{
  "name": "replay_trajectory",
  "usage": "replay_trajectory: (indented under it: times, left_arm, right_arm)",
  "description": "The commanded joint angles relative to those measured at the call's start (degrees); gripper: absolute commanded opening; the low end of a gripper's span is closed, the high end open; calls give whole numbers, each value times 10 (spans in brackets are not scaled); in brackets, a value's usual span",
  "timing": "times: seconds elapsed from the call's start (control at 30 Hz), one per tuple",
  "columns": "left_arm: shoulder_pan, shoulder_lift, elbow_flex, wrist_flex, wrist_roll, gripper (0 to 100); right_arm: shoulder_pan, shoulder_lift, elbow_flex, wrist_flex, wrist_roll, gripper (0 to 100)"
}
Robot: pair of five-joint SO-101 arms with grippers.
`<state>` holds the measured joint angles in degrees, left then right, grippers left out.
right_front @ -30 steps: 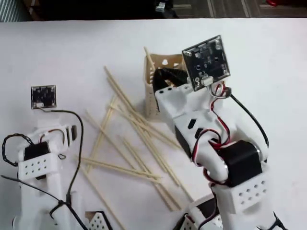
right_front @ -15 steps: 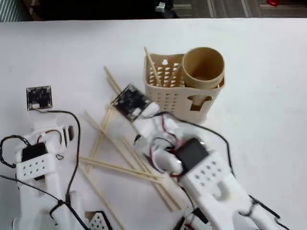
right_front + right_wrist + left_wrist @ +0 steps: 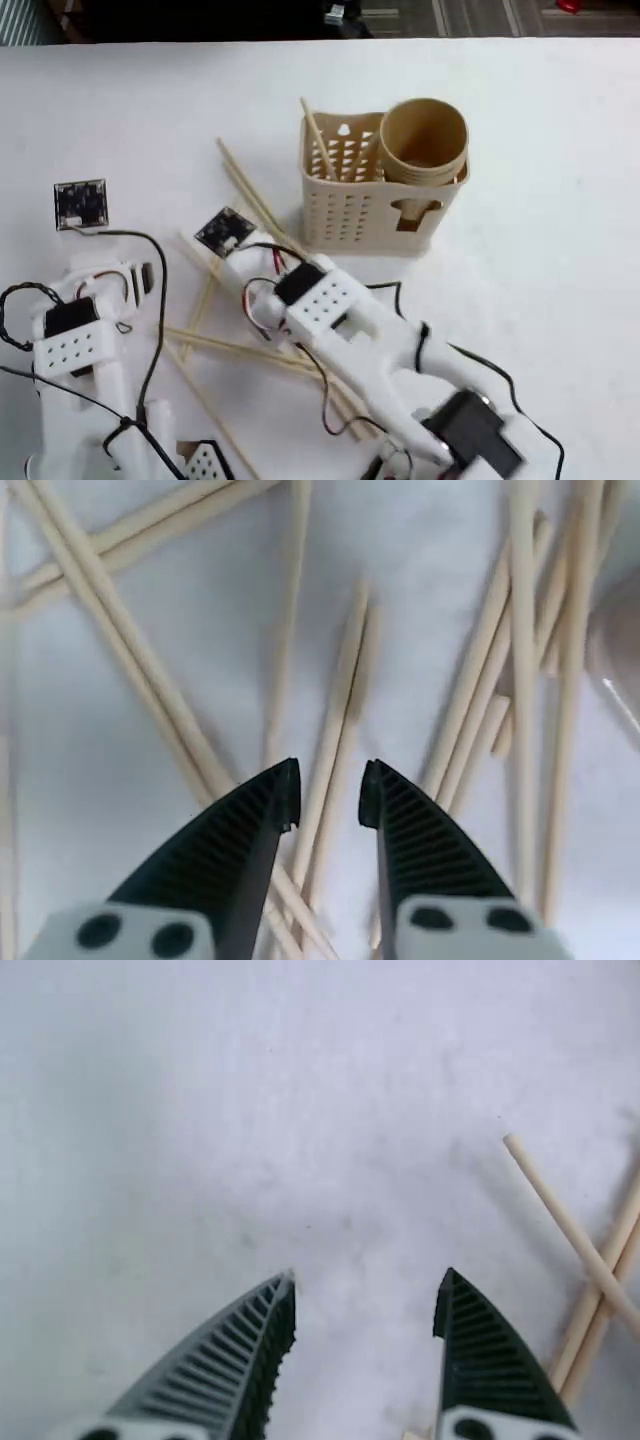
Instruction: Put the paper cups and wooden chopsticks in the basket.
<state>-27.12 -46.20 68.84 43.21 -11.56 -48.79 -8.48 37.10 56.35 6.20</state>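
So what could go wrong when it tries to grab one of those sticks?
1. The thin wooden chopsticks lie crossed and bunched under the open right gripper, so it may pinch two at once or nudge the others aside.
2. They lie flat on the white table, so one might slip free when lifted.
3. A long stick held sideways could bump the rim of the cream perforated plastic basket and miss.
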Motion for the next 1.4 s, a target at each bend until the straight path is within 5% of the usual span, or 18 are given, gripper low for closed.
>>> replay_trajectory:
  times: [0.0, 0.43, 0.63, 1.37]
  left_arm:
    - [-3, -14, -7, -11, 5, 232]
    - [-3, -14, -7, -11, 5, 232]
    - [-3, -14, -7, -11, 5, 232]
    - [-3, -14, -6, -11, 5, 232]
  right_arm:
    - [-7, 31, -16, -22, -6, 112]
    - [-3, 164, -66, -18, -5, 108]
    - [-3, 189, -95, 15, -3, 26]
    - [15, -28, -78, 91, -6, 19]
